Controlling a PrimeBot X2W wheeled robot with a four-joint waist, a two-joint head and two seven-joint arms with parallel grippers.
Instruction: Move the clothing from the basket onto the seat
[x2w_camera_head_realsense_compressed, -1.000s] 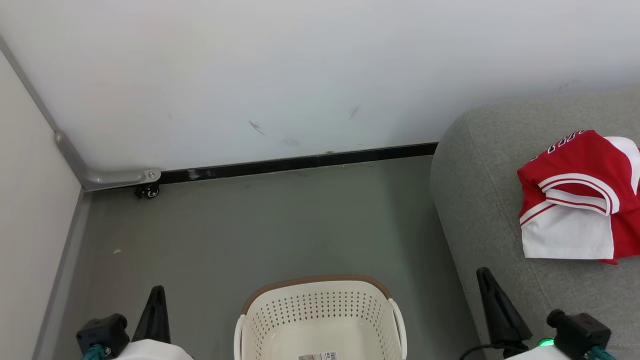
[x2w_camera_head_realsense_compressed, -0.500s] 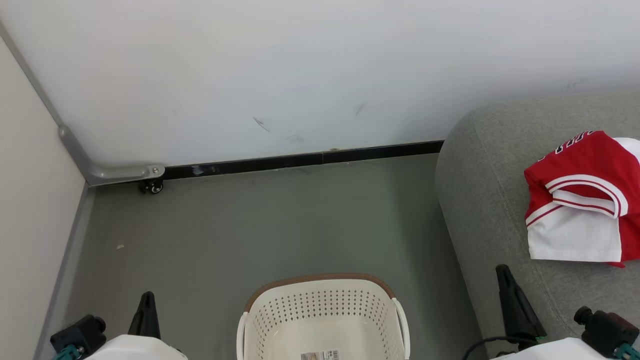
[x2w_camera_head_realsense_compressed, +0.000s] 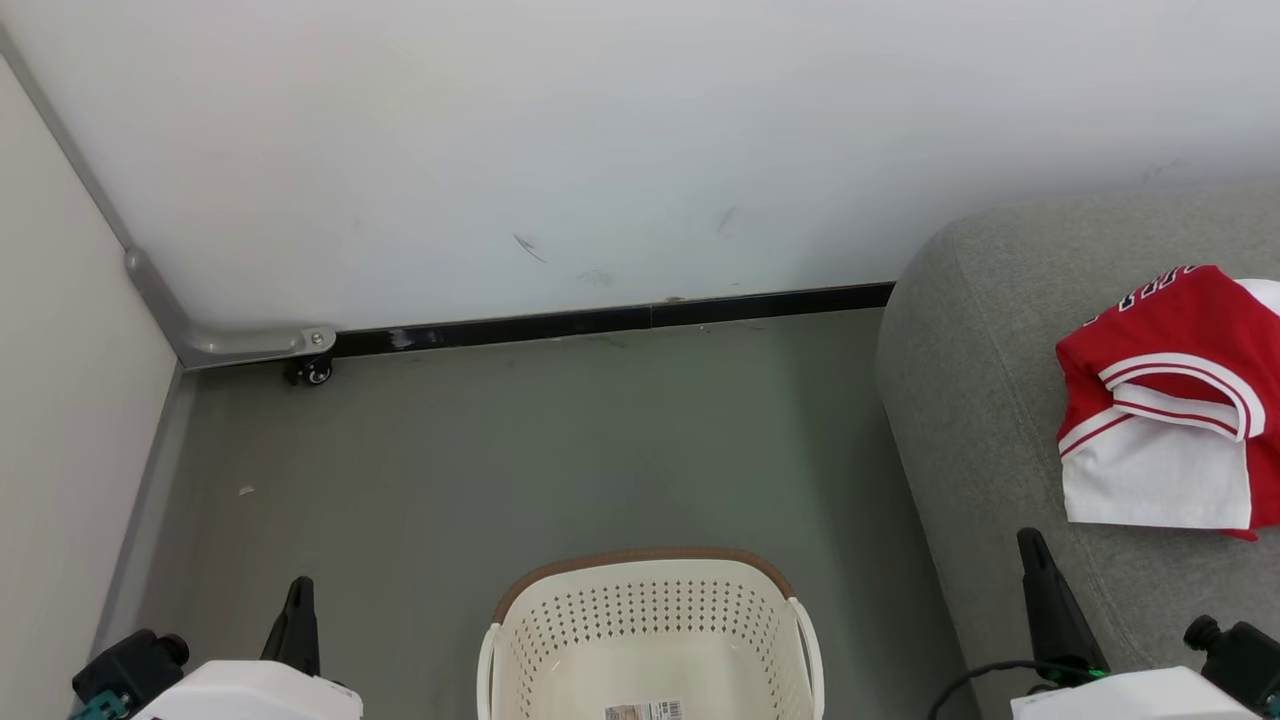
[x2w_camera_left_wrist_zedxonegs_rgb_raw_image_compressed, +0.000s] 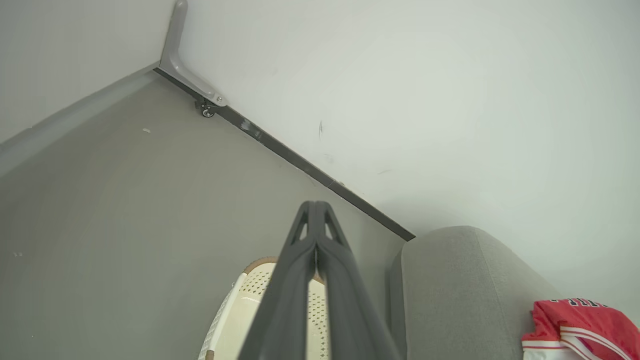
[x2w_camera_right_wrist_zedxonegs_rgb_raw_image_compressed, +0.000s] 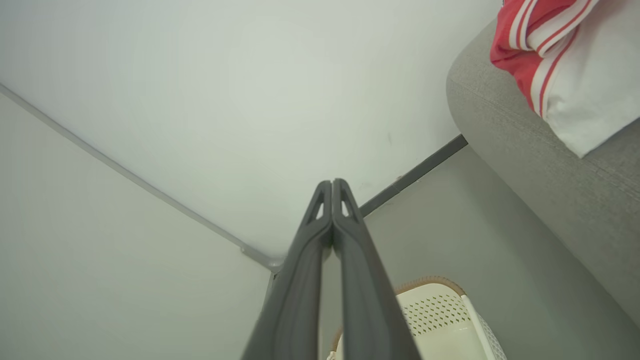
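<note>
The red clothing (x2w_camera_head_realsense_compressed: 1175, 400) with white trim and white lining lies crumpled on the grey seat (x2w_camera_head_realsense_compressed: 980, 380) at the right; it also shows in the left wrist view (x2w_camera_left_wrist_zedxonegs_rgb_raw_image_compressed: 575, 327) and the right wrist view (x2w_camera_right_wrist_zedxonegs_rgb_raw_image_compressed: 555, 55). The cream basket (x2w_camera_head_realsense_compressed: 650, 640) with a brown rim band stands on the floor at the bottom centre, and the part of its inside that shows holds only a label. My left gripper (x2w_camera_head_realsense_compressed: 300, 590) is shut and empty, left of the basket. My right gripper (x2w_camera_head_realsense_compressed: 1028, 545) is shut and empty, over the seat's front edge, below the clothing.
A white wall with a black baseboard (x2w_camera_head_realsense_compressed: 600, 322) runs across the back. A grey metal bracket with a small caster (x2w_camera_head_realsense_compressed: 310, 370) sits in the left corner, where a side wall meets it. Grey floor (x2w_camera_head_realsense_compressed: 520, 460) lies between the basket and the wall.
The whole head view has shifted slightly right. Both grippers have turned, and the right one has moved slightly right. Clothing and basket stay where they were.
</note>
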